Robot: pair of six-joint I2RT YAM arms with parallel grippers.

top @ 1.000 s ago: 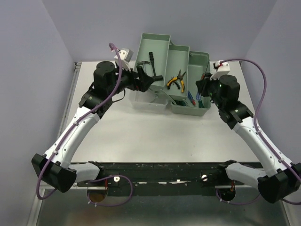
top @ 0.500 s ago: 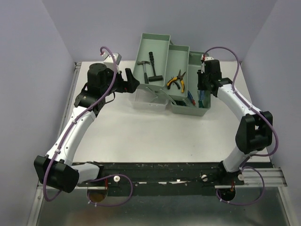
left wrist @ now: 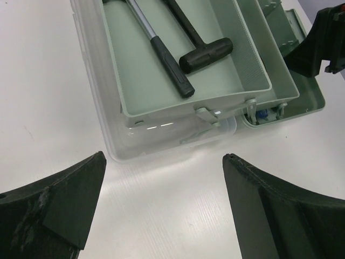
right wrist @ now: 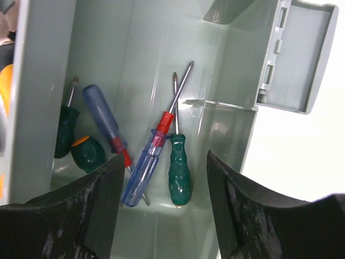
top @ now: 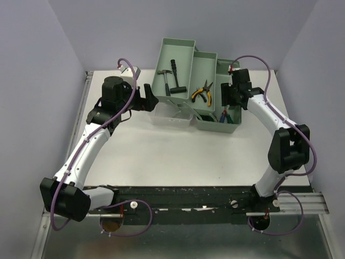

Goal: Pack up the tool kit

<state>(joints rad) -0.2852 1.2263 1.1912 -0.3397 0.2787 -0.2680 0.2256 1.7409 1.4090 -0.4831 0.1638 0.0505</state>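
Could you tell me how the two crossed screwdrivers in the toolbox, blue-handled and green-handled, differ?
The blue-handled screwdriver has a translucent handle with a red collar; the green-handled screwdriver has an opaque one. The blue-handled one lies slanted, its shaft crossing the green one's, which lies nearly straight. The blue handle is longer and slimmer than the green. Both lie in the toolbox, tips away from the camera.
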